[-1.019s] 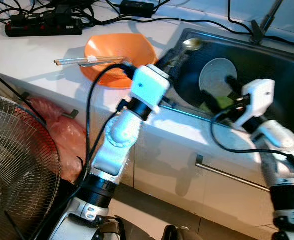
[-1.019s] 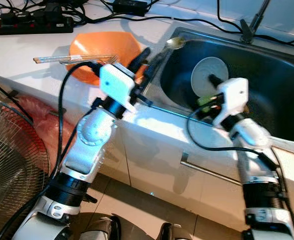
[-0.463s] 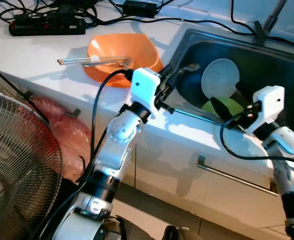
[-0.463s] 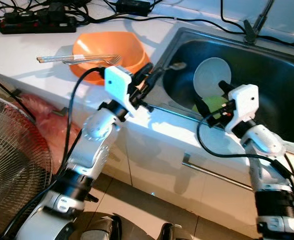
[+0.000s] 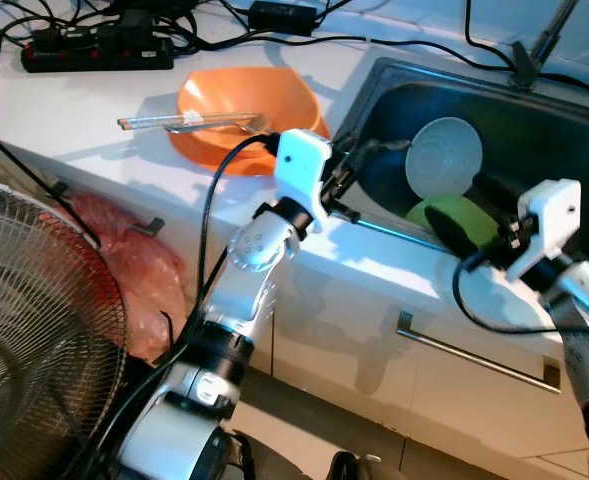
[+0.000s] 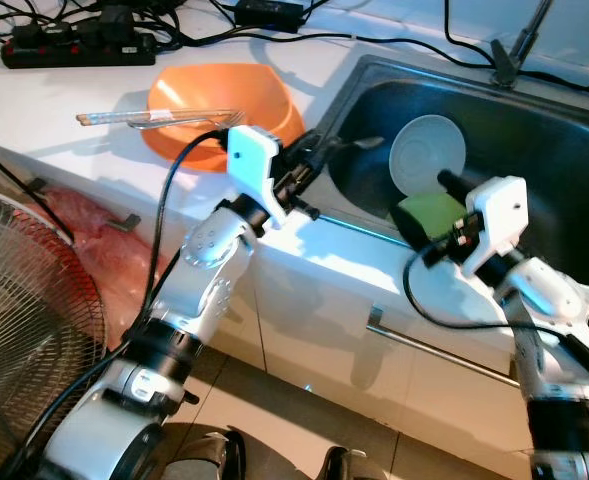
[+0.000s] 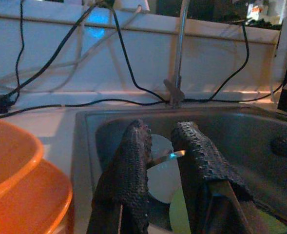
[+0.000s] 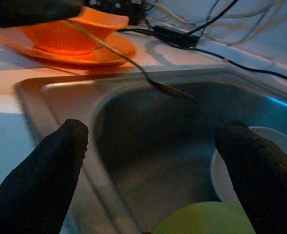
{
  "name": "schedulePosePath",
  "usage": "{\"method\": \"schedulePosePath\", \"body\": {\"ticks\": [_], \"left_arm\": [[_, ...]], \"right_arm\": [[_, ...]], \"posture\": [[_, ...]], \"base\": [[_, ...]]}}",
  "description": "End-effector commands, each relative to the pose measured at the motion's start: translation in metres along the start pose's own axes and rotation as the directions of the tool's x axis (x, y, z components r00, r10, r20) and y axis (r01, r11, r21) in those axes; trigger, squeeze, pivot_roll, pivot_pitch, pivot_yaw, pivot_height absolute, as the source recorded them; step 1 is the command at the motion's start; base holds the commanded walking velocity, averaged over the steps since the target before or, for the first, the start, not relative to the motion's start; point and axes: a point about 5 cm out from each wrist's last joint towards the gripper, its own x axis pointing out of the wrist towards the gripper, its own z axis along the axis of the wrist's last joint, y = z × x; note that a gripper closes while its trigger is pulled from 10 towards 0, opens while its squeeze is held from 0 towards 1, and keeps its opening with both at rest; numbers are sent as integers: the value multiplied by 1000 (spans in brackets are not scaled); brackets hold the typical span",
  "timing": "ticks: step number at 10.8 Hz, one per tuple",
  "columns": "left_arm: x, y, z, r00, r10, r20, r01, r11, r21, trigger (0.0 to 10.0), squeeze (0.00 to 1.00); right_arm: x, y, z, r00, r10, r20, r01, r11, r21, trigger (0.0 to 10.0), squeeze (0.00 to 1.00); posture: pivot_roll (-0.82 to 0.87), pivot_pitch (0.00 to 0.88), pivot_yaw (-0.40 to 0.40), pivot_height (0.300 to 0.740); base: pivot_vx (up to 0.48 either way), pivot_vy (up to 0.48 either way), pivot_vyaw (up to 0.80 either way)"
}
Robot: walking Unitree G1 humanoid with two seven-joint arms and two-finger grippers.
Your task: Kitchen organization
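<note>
Right gripper: hung at the sink's near edge, fingers spread wide, holding nothing.
Left gripper: fingers pinched nearly closed on the spoon handle, bowl end out over the sink.
Spoon, handling: judged light, stiff, slippery (thin metal); best held mid-handle.
Sink contents: white plate, green dish.
Hard to make out: spoon bowl, dark against basin.
Beyond: orange bowl on counter, utensils across it.
</note>
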Motion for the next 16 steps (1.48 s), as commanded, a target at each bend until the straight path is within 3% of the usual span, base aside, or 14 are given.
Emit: {"method": "schedulePosePath", "body": {"ticks": [1,7,13,14,15,16], "left_arm": [[6,-2,6,1000,-8,26,8,1000,2,10000,0],[18,-7,-5,1000,-14,-16,14,1000,-7,10000,0],[12,-11,-20,999,-11,-52,11,1000,3,10000,0],[12,-11,-20,999,-4,-50,4,1000,-1,10000,82],[12,-11,-20,999,8,-47,-8,1000,-11,10000,1000],[13,-10,-20,999,9,-47,-10,1000,-17,10000,1000]], "right_arm": [[-4,-1,5,1000,15,4,-15,1000,-10,10000,0],[-11,2,7,998,55,-14,-56,998,-11,10000,0],[-15,7,9,997,77,-10,-77,997,7,10000,0],[-15,9,9,996,84,-8,-84,996,13,10000,0],[-15,10,8,996,87,-7,-87,996,15,10000,0],[-15,12,8,995,96,-8,-96,995,20,10000,0]], "posture": [[16,174,-7,740],[-5,165,6,740],[-21,139,21,740],[-21,139,22,740],[-23,139,22,740],[-22,139,23,740]], "base": [[0,0,0],[0,0,0],[0,0,0],[0,0,0],[0,0,0],[0,0,0]]}}
